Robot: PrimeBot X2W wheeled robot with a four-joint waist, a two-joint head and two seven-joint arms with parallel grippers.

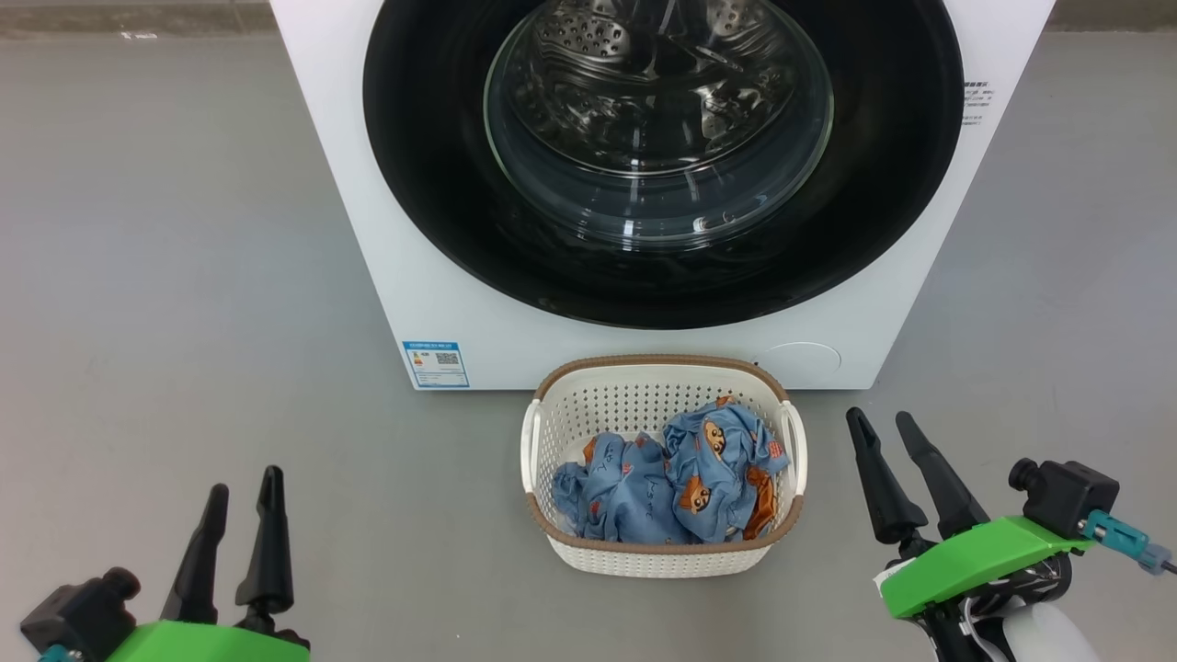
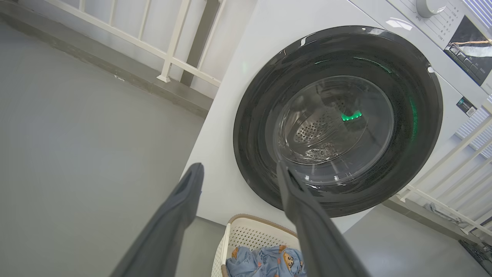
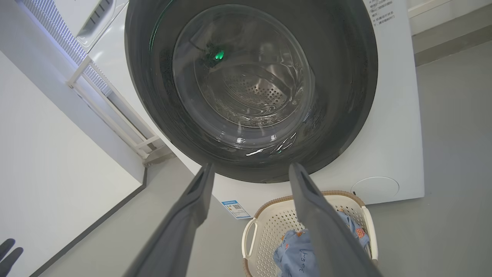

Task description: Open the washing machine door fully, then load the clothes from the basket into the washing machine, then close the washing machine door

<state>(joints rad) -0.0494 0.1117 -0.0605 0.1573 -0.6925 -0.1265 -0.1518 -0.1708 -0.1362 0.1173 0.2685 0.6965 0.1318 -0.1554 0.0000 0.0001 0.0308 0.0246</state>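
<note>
While the white washing machine point(image 1: 441, 276) stands on the grey floor point(image 1: 184, 276), its round washing machine door point(image 1: 657, 129) sits closed against the front, the steel drum visible through the glass. Just in front of it the basket point(image 1: 644, 556) rests on the floor, with the clothes point(image 1: 671, 483) bunched inside toward its near right. The left gripper point(image 1: 245, 483) and right gripper point(image 1: 880, 418) hover either side of the basket, apart from it, fingers spread and empty.
</note>
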